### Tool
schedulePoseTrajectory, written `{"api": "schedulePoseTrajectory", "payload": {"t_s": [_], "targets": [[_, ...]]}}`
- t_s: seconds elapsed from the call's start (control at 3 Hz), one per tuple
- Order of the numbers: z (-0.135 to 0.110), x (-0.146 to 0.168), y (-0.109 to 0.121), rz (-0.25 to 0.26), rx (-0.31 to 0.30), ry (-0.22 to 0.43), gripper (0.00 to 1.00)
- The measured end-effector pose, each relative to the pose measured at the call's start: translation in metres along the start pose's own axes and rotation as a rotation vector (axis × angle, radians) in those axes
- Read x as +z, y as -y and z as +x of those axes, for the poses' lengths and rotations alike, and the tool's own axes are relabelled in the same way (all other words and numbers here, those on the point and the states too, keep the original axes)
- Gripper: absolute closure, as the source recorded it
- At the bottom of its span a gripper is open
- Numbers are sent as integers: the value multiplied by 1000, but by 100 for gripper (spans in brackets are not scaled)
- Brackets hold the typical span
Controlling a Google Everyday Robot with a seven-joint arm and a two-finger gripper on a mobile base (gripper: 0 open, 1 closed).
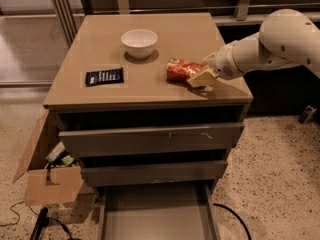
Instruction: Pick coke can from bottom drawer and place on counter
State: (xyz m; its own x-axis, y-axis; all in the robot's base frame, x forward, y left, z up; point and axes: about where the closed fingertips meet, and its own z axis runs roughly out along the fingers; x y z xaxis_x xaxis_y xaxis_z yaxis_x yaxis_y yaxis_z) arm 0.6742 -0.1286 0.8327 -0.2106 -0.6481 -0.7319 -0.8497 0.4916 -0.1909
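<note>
The coke can (pixel 179 69) lies on its side on the counter (pixel 150 84), right of middle near the front edge. My gripper (pixel 197 75) reaches in from the right on the white arm and is opening at the can's right end, with one cream finger (pixel 201 79) in front of it. The can rests on the counter top. The bottom drawer (pixel 155 219) is pulled out and its flat floor shows nothing in it.
A white bowl (pixel 139 42) stands at the back middle of the counter. A flat black packet (pixel 104 76) lies at the front left. The two upper drawers (pixel 150 139) are nearly closed. An open cardboard box (pixel 47 179) sits on the floor at the left.
</note>
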Motion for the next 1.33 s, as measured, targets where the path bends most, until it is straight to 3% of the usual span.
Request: {"api": "schedulePoseTrajectory", "payload": {"t_s": [0.67, 1.33], "targets": [[0, 0, 0, 0, 0, 0, 3], [0, 0, 0, 0, 0, 0, 0]]}}
